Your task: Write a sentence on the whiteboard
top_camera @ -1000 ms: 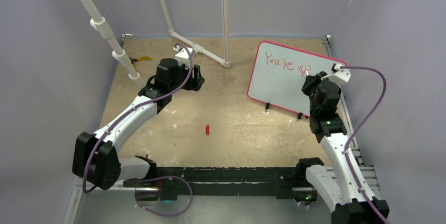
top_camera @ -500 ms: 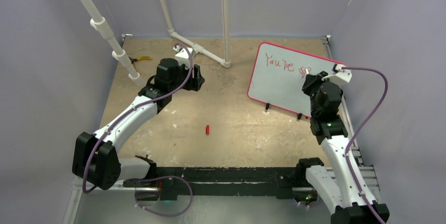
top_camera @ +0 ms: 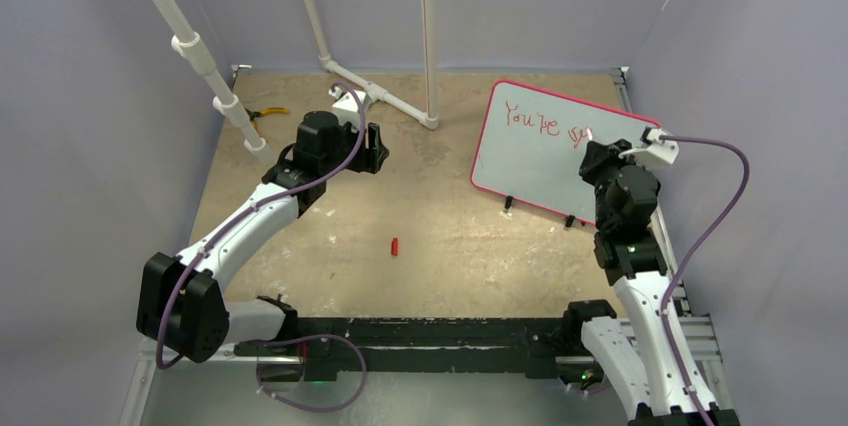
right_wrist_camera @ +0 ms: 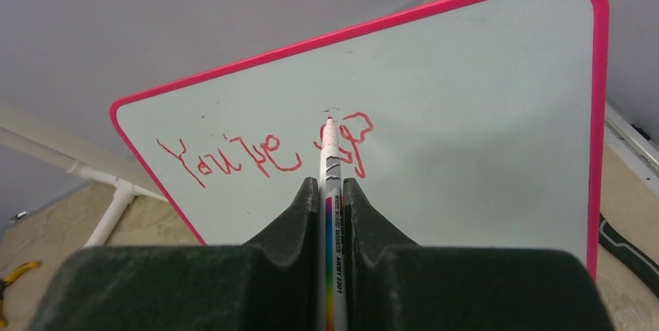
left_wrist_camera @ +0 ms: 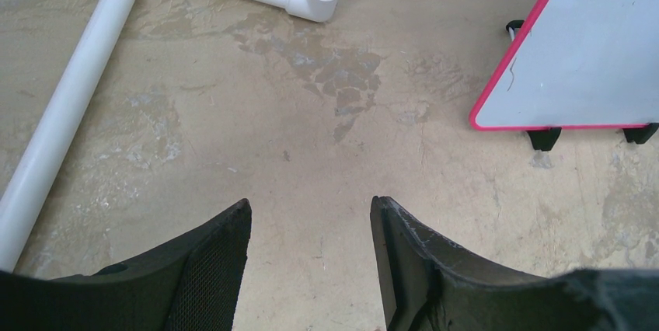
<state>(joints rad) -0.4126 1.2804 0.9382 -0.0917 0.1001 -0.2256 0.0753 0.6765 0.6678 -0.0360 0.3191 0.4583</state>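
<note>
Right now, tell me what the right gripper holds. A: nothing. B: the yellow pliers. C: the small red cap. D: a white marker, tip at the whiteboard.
D: in the right wrist view the right gripper is shut on the marker, whose tip is at the sentence on the whiteboard.

whiteboard (left_wrist_camera: 579, 51) cropped by left wrist view's edge, marker (right_wrist_camera: 330, 156) barrel hidden within right gripper (right_wrist_camera: 332, 189), red speck (top_camera: 394, 246) on table (top_camera: 460, 236) unidentifiable
</note>
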